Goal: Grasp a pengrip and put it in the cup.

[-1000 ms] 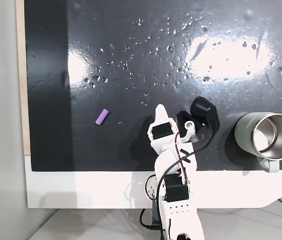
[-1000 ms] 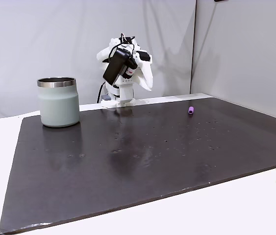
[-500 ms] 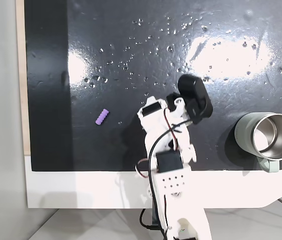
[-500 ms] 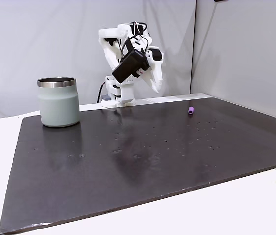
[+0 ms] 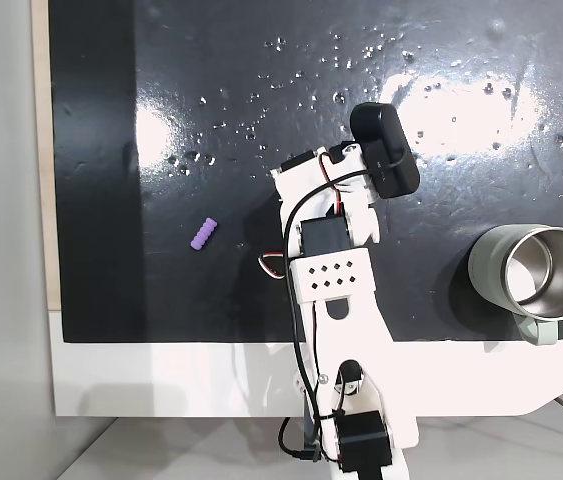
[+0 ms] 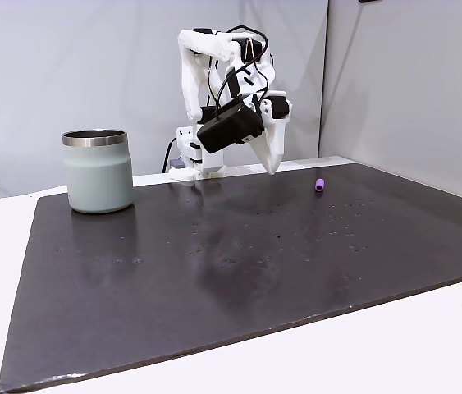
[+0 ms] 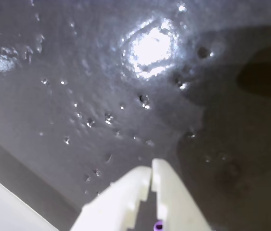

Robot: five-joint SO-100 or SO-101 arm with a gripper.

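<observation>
The pengrip [image 5: 204, 234] is a small lilac ribbed cylinder lying on the black mat, left of the arm in a fixed view from above. From the table-level fixed view the pengrip [image 6: 319, 185] lies at the mat's far right. The sage-green cup [image 5: 536, 275] stands upright near the mat's right edge; seen from the side, the cup [image 6: 98, 172] is at the far left. My gripper [image 6: 273, 168] points down over the mat, right of the pengrip as seen from above and apart from it. In the wrist view the gripper [image 7: 151, 168] is shut and empty, with a purple speck of the pengrip [image 7: 158, 225] at the bottom edge.
The black mat [image 5: 261, 80] is glossy and dotted with small droplets or bumps. It lies on a white table [image 6: 427, 345]. Grey wall panels stand behind the arm's base [image 6: 198, 168]. A black camera [image 5: 384, 150] rides on the wrist.
The arm has unfolded from its tucked pose, risen and reached out over the mat. The gripper has swung to point downward. Pengrip and cup have not moved.
</observation>
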